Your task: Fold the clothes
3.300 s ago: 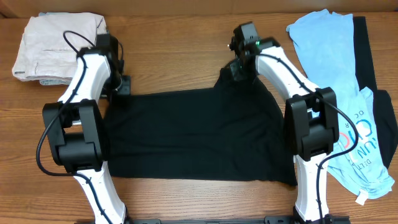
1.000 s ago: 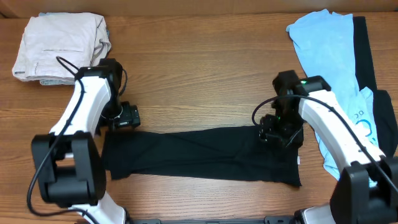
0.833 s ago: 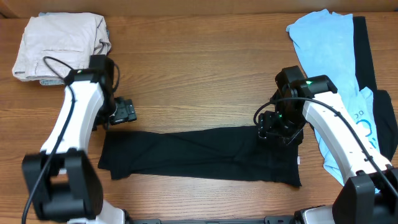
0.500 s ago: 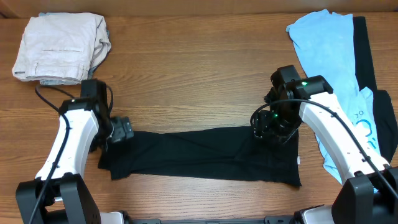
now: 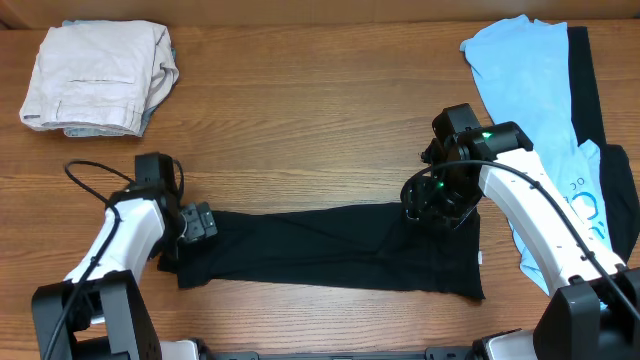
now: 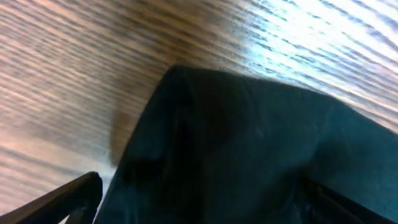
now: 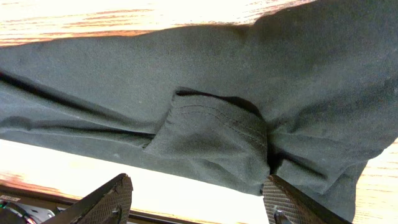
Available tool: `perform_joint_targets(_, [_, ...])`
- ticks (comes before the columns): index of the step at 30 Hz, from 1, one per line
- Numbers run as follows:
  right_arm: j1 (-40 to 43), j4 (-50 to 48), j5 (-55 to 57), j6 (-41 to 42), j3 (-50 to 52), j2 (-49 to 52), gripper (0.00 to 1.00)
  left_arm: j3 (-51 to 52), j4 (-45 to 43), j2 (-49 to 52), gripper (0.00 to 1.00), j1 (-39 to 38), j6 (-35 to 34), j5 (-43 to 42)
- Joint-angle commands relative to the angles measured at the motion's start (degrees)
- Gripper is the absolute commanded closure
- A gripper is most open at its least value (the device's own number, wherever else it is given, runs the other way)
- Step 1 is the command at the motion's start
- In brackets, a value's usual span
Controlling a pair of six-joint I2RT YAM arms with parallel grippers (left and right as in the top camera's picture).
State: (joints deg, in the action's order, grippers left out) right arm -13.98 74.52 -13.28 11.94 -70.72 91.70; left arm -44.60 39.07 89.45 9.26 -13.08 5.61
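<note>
Folded down from the wide spread it had a few seconds back, the black T-shirt [image 5: 320, 245] now lies as a long, narrow band across the near part of the wooden surface [image 5: 300, 120], running left to right between the two arms. Over the same time the left hand [image 5: 197, 222] has come down from beside the beige trousers [image 5: 95, 75] to the band's left end, and the right hand [image 5: 425, 205] has drawn in to the band's upper right corner.

From the left wrist, the left hand [image 6: 199, 193] has its fingers spread wide, with a rounded dark edge of the T-shirt [image 6: 249, 137] lying between them and bare wood beyond. That view is blurred, so whether a finger touches the cloth I cannot tell; nothing looks pinched.

From the right wrist, the right hand [image 7: 196, 186] is likewise spread apart and grips nothing. Below it the T-shirt [image 7: 205, 81] lies flat, with a stitched hem, likely a sleeve, folded up between the two fingers.

The folded trousers sit at the far left corner, well apart from the shirt. At the right edge lie a light-blue tee [image 5: 520, 70], a black garment [image 5: 590, 80] and a printed light-blue tee [image 5: 590, 230].
</note>
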Motion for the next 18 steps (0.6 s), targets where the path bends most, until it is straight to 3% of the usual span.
perform_joint_targets(1, [-0.33,-0.17,-0.28,-0.2,-1.2,-0.94,0.3,2.86,-2.19,-0.63,0.02,0.48,1.33,1.01])
perform_joint_targets(4, [-0.33,-0.33,-0.28,-0.17,-1.2,-0.94,0.33,4.2,-3.28,-0.63,0.14,0.48,1.31,1.01])
perform_joint_targets(7, [-0.33,-0.87,-0.28,-0.17,-1.2,-0.94,0.34,4.92,-3.67,-0.63,0.41,0.48,1.31,0.98])
perform_joint_targets(9, [-0.33,-1.68,-0.28,-0.17,-1.2,-0.94,0.35,4.94,-3.37,-0.63,0.81,0.48,1.29,0.76])
perform_joint_targets(10, [-0.33,-2.16,-0.28,-0.15,-1.2,-0.94,0.35,4.94,-3.37,-0.63,0.94,0.48,1.29,0.76])
perform_joint_targets(14, [-0.24,-5.99,-0.31,0.02,-1.2,-0.94,0.35,2.86,-3.39,-0.63,0.96,0.48,1.42,1.03])
perform_joint_targets(18, [0.52,-8.96,-0.31,0.02,-1.2,-0.94,0.35,-6.67,2.1,-0.63,0.96,0.48,4.57,1.95])
